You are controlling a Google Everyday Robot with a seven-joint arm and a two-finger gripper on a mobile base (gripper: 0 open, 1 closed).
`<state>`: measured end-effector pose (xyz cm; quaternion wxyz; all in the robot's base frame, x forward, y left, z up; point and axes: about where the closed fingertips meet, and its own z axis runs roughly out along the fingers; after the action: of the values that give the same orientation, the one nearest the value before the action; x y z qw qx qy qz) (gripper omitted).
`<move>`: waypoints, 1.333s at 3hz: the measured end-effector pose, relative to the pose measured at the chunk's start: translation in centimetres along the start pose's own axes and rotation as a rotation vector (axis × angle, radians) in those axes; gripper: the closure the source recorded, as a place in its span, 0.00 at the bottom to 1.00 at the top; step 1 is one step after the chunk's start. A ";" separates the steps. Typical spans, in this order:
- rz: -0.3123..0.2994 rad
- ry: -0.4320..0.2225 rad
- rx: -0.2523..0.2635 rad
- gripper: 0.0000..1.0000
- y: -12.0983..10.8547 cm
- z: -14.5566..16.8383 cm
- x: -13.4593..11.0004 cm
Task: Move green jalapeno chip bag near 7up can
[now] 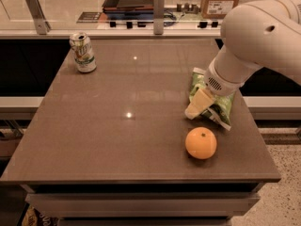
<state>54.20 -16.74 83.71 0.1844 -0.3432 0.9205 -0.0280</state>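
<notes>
Gripper [199, 108], grip state cannot be told, lowered onto green jalapeno chip bag [225, 109] at right side of brown table [117, 145], just behind orange [201, 143]; 7up can [83, 52] standing well apart, far-left corner.

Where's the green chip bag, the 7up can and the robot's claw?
green jalapeno chip bag [222, 110]: camera view, on its lower right side, beside the claw.
7up can [83, 53]: camera view, on its upper left side.
claw [196, 106]: camera view, on its tip, over the bag's left edge.

Matt jaws on crinkled foil bag [225, 106]
</notes>
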 end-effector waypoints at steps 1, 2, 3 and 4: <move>-0.001 0.000 0.000 0.42 0.1 0.0 0.0; -0.002 0.001 0.001 0.64 0.1 0.0 0.0; -0.003 0.001 0.001 0.88 0.2 -0.1 0.0; -0.004 0.001 0.001 1.00 0.2 -0.1 0.0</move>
<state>54.02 -16.62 83.79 0.1839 -0.3451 0.9199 -0.0292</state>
